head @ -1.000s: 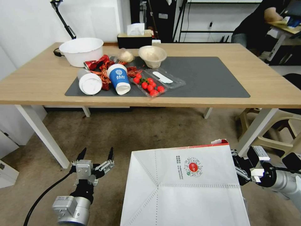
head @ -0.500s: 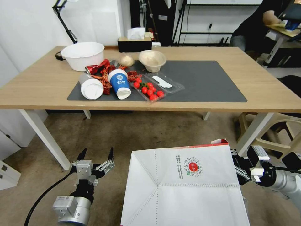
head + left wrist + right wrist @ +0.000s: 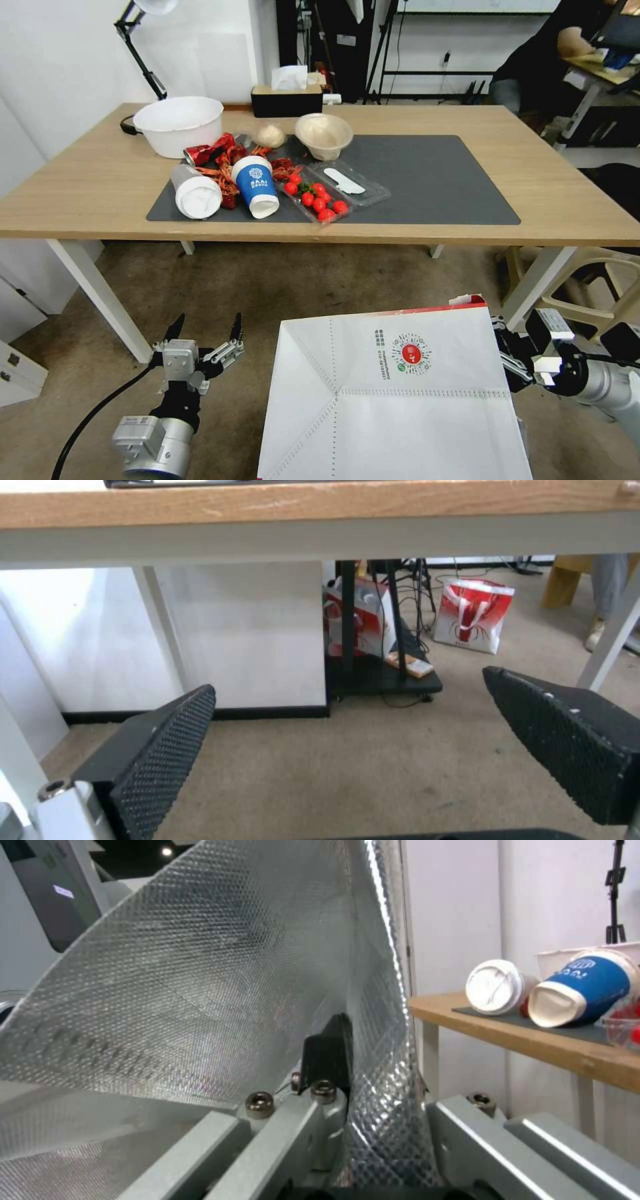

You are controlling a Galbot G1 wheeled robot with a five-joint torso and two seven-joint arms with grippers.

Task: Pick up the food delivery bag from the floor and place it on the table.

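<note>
- Left gripper (image 3: 205,331): up in the air, just below tabletop height, in front of the table's (image 3: 87,193) left leg. Fingers spread wide, nothing held. Best kept right there, out of the way.
- Cups, tomatoes and bowls crowd the left half of the grey mat (image 3: 433,180). Not a good spot to put a bag.
- Bag (image 3: 393,393): white, big, off the floor, in front of the table's near edge and lower than the top.
- Right gripper (image 3: 510,360): pinched tight on the bag's right edge, silver lining (image 3: 220,965) squeezed between the fingers.
- Needs lifting higher than the table's near edge first, slowly, so no bumping.
- Then best set down on the bare right half of the mat, flat, before letting go.
</note>
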